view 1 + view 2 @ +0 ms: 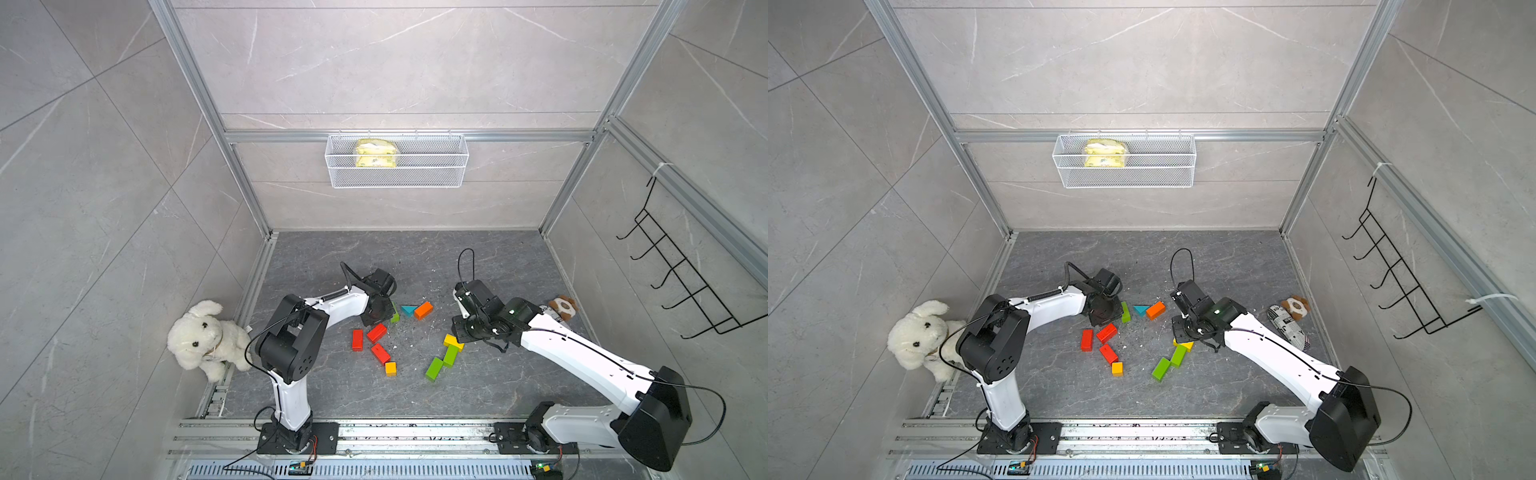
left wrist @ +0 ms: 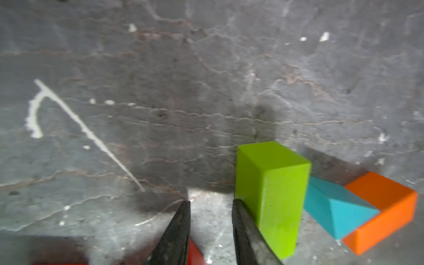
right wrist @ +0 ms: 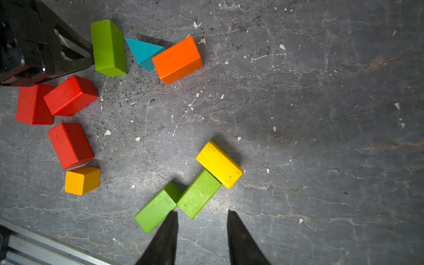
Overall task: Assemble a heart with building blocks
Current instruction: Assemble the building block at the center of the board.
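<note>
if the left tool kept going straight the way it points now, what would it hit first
Probably just the bare floor: the left tool points down with nothing between its tips. The green block sits beside one finger, off that line, though depth is unclear.

Teal triangle point(image 3: 143, 51), yellow-orange cube point(image 3: 82, 180)

in both top views the left arm hides part of the upper green block point(image 1: 395, 314) point(image 1: 1125, 311).

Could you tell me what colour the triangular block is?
Teal; the triangular block shows best in the right wrist view.
</note>
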Controlling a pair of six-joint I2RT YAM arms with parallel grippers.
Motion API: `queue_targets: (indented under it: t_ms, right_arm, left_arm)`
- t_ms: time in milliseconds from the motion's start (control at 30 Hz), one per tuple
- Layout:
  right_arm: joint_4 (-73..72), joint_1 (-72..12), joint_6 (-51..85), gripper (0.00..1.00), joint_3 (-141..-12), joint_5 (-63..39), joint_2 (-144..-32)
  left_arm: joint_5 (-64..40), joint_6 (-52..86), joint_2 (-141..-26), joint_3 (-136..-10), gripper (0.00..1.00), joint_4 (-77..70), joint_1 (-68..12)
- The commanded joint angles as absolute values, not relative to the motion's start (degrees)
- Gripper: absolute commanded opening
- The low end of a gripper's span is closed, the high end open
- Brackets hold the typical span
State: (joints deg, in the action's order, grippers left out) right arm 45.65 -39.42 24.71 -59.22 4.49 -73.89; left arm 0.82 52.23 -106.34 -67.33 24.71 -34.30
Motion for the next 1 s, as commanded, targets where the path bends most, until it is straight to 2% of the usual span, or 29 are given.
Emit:
queue_targets:
  t_ms: [0,300,700,967]
  right_arm:
    - [46.8,-39.8,25.9,0.39,-58.4,4.3,-73.3]
    - [47.2,-39.8,25.7,0.39,-58.6,4.3,-73.6]
    - [47.2,-39.8,25.7,0.39,-58.9,4.3,-73.6]
    - [47.1,-39.8,26.0,0.39,-57.8,4.5,-73.1]
  left_arm:
    - [-1.6,51.6,-106.9,-68.7,0.34,24.0,-35.1]
    - [-2.3,53.8,-105.2,-66.4,0.34,22.8,-35.7]
    - [-4.5,56.6,-103.8,-63.3,0.48,20.0,-37.3]
    - [-4.7,56.5,-102.7,-62.0,0.48,20.2,-37.7]
